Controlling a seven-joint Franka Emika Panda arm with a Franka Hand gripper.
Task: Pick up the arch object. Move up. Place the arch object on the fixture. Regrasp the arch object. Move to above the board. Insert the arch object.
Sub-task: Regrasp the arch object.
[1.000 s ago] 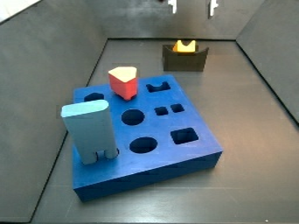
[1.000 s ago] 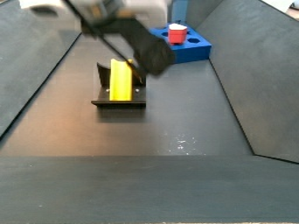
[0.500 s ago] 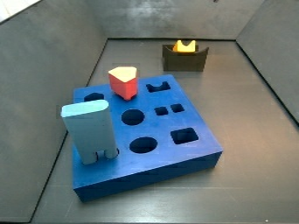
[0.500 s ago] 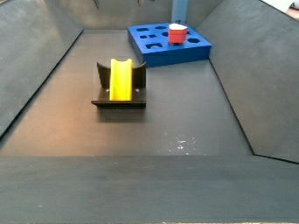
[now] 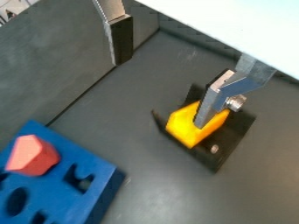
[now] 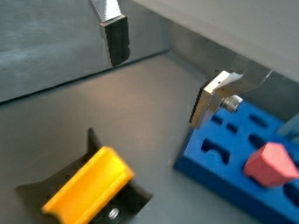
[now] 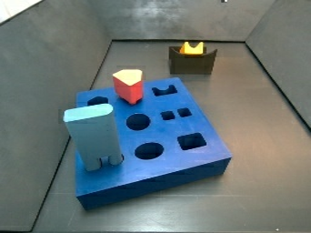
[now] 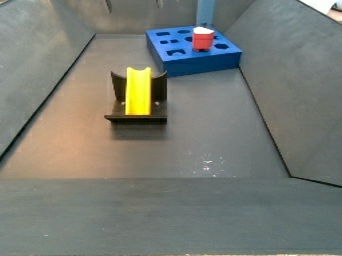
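Occupying much of the floor: blue board [image 7: 148, 136], carrying light-blue block [image 7: 93, 135] and red-topped peg [image 7: 129, 86]. Well apart from it, fixture [image 8: 136, 100], cradling arch object [image 8: 138, 90] lengthwise in its recess. Gripper [image 5: 176, 61] raised clear above, plates spread, holding nothing. Judged rigid, light, smooth-faced, liable to slip; best pinched across long flat flanks at mid-length.

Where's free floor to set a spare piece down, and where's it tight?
Widest bare floor: between the fixture and the near edge in a side view. Also free: the strip between the fixture, holding the arch object, and the board. Crowded: the board's top, with the red-topped peg, the light-blue block and holes. The gripper hangs high, jaws open and empty.
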